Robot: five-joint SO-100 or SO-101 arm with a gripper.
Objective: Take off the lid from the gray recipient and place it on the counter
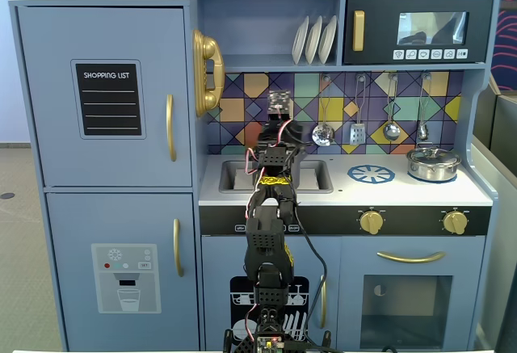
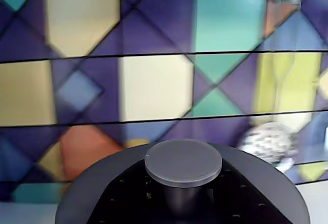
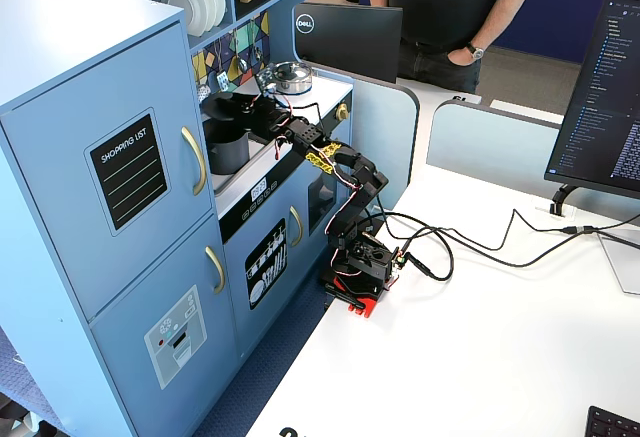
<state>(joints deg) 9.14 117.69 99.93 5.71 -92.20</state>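
Observation:
In a fixed view the tall dark-gray pot stands in the sink cut-out of the white counter. The dark-gray lid hangs level a little above the pot's rim, clear of it. My gripper holds it from the right. In the wrist view the lid fills the bottom, with its round knob in the middle and the tiled backsplash behind. My gripper is shut on the knob's stem. In the front fixed view the arm hides the pot; the lid shows beside my gripper.
A shiny steel pot with its own lid stands at the counter's right end, past the blue burner print. Utensils hang on the backsplash. The sink lies under the arm. A person and a monitor are behind the kitchen.

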